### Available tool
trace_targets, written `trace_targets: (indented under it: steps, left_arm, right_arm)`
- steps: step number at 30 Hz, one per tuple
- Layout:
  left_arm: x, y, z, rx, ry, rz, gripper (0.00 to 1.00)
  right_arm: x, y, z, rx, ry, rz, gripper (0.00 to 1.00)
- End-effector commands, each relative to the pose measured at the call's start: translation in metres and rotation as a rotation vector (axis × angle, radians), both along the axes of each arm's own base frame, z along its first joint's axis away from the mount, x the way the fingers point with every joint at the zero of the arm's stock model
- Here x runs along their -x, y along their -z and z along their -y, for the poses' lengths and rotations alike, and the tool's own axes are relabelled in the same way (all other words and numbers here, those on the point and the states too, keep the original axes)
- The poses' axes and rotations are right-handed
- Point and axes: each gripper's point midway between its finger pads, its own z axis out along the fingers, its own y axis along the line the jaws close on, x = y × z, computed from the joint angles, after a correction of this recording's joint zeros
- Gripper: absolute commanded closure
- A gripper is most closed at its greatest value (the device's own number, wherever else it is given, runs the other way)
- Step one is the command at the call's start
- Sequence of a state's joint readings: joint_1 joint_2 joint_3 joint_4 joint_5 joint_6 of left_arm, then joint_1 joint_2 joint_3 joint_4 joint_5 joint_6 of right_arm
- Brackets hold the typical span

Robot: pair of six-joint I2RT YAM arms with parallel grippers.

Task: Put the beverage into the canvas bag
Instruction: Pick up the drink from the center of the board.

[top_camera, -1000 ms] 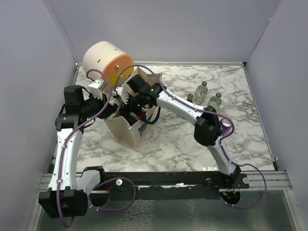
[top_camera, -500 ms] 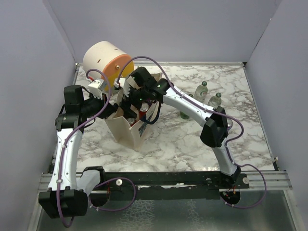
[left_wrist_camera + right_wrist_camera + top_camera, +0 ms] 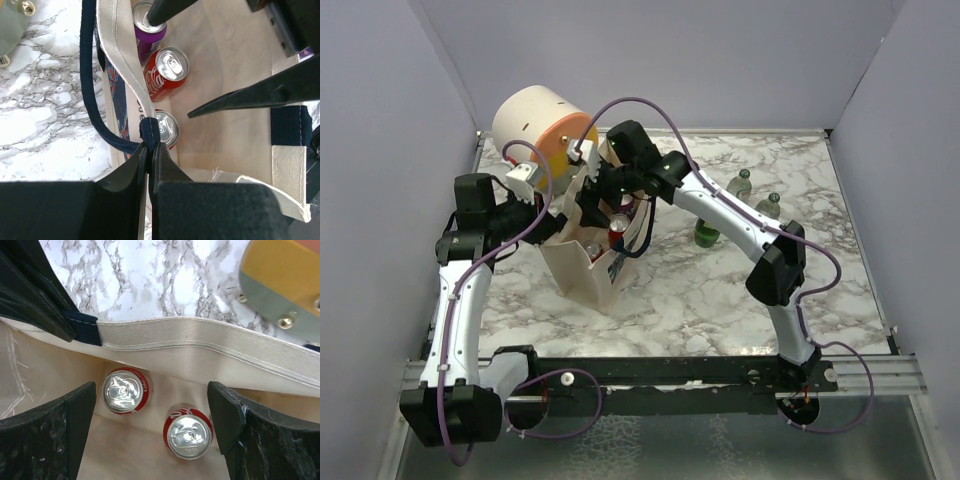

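- Canvas bag (image 3: 582,275) stands upright on the marble surface (image 3: 820,260), left of centre, mouth open. It is just in front of the cream-and-orange drum (image 3: 535,125) and between the two arms.
- L gripper (image 3: 149,150): jaws fully closed, pinching the bag's navy strap (image 3: 91,75) right at the rim. This holds that side of the mouth up and open. Nothing else is in its grip.
- R gripper (image 3: 151,387): jaws spread wide w/ nothing between them. It hangs over the bag mouth, pointing down inside. Can't tell how deep it sits.
- Beverages are in the bag: 3 cans upright on the bag floor, in a row along the wall on the strap side.
- Near red can (image 3: 167,129) is closest to the L gripper, tucked under the rim by the pinched strap.
- Mid red can (image 3: 170,67) has Coca-Cola script on its side and is just beside the near one.
- Purple can (image 3: 146,30) is at the far end of the row. One R gripper finger (image 3: 167,9) crosses over its top; can't tell if they touch.
- R wrist view shows only the 2 red cans, both in the gap between its fingers, tops up, neither one gripped.
- Outside the bag, on the surface to the R and well apart from it: green bottle (image 3: 705,236), partly behind the R arm, plus 2 clear bottles (image 3: 740,185) farther back.
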State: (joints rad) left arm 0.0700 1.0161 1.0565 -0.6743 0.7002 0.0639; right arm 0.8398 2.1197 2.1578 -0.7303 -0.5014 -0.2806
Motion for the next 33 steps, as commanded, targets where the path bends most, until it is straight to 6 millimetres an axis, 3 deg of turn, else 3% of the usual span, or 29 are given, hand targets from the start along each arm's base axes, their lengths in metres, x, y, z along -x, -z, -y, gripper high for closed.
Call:
trace_targets:
  steps: [1,9,19,26,31,33]
  left_arm:
    - [-0.006,-0.005,0.000,-0.014,0.033,0.018,1.00]
    - [-0.027,-0.017,-0.006,-0.056,0.031,0.077,1.00]
    - [-0.029,-0.025,-0.001,-0.040,0.068,0.105,0.96]
    - [-0.022,-0.020,0.003,-0.029,0.089,0.098,0.78]
    - [-0.024,-0.023,0.002,-0.038,0.088,0.108,0.66]
    - [-0.027,-0.027,0.002,-0.036,0.089,0.116,0.55]
  right_arm:
    - [-0.013,-0.069,0.009,-0.121,0.054,0.120,0.08]
    - [-0.041,-0.113,0.039,-0.168,0.197,0.236,0.09]
    - [-0.056,-0.136,0.099,-0.129,0.350,0.324,0.09]
    - [-0.057,-0.125,0.152,-0.058,0.473,0.296,0.09]
    - [-0.063,-0.104,0.189,-0.007,0.558,0.274,0.10]
    - [-0.064,-0.092,0.203,0.017,0.590,0.259,0.10]
